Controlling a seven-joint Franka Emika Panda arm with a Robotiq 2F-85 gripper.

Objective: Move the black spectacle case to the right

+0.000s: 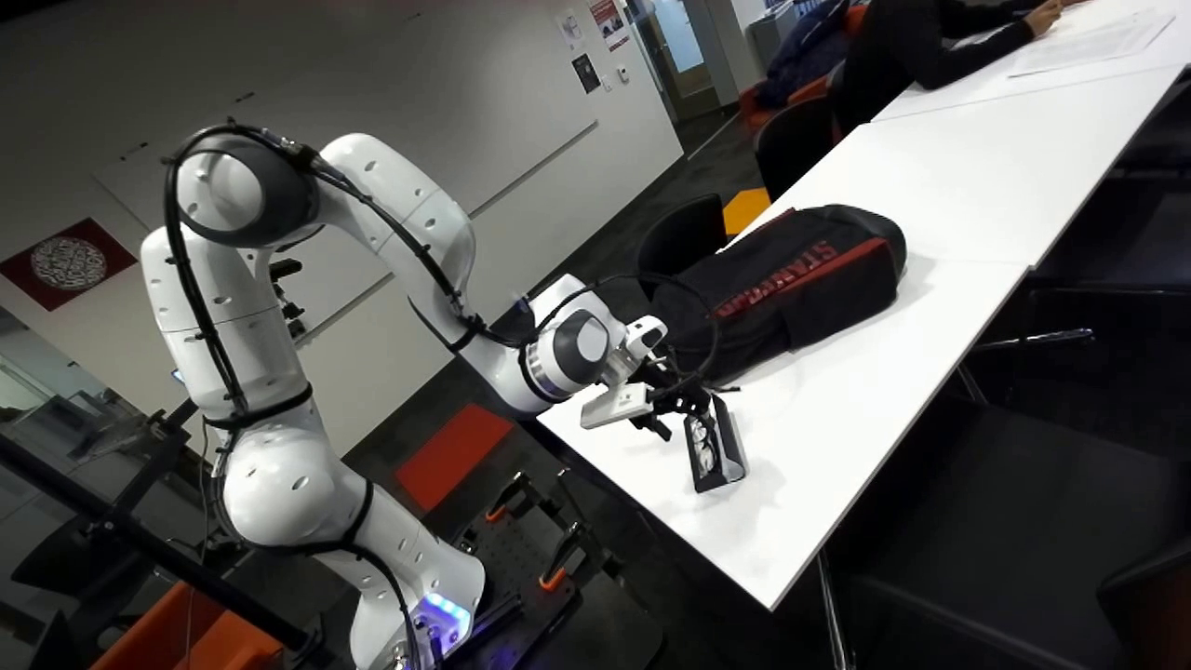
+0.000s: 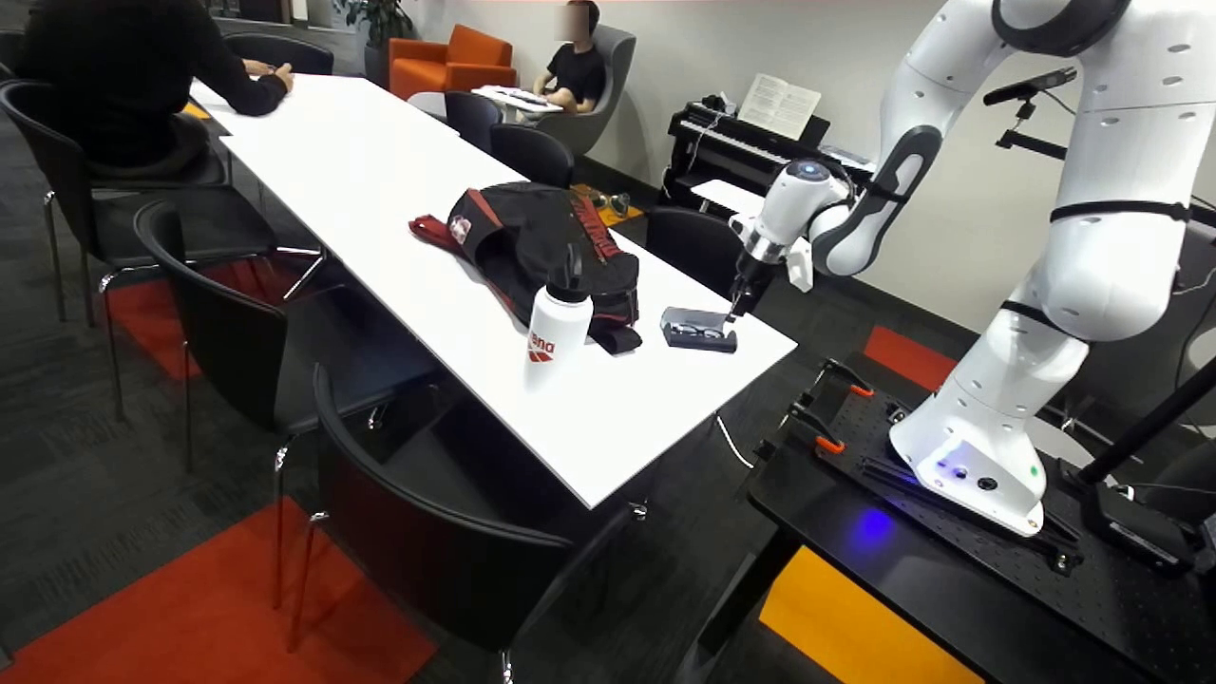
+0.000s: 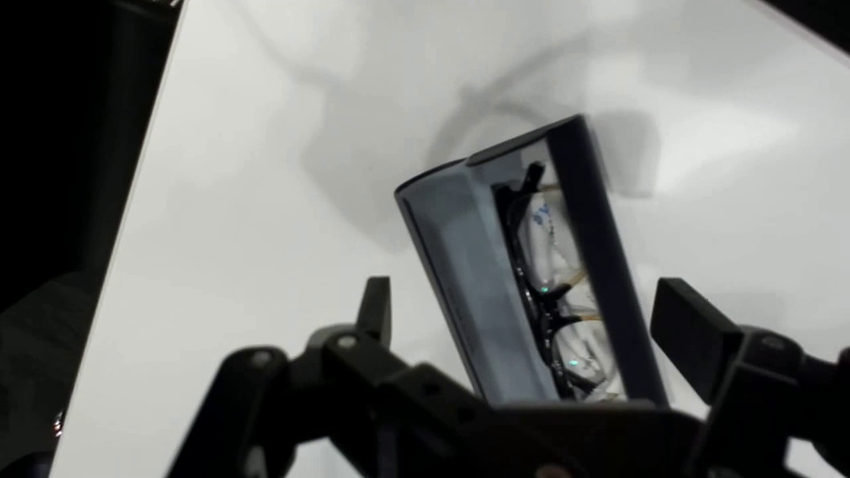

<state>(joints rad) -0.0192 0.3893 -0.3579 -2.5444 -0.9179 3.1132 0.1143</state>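
White bench (image 2: 608, 427), the arm (image 1: 423, 209) out over its end edge, a black bag (image 1: 782, 279) stretched along one long edge! The gripper (image 3: 533, 315) hangs spread wide, clutching nothing, close to the open black spectacle case (image 3: 475, 279) near that end edge, glasses (image 3: 548, 304) inside.

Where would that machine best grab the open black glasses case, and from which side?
Probably from above, since the case lies on the table, pinching its long sides near the middle: it is narrow that way, and the open tool appears to straddle it in the wrist view. With the lid up and glasses inside, squeezing might fold the lid.
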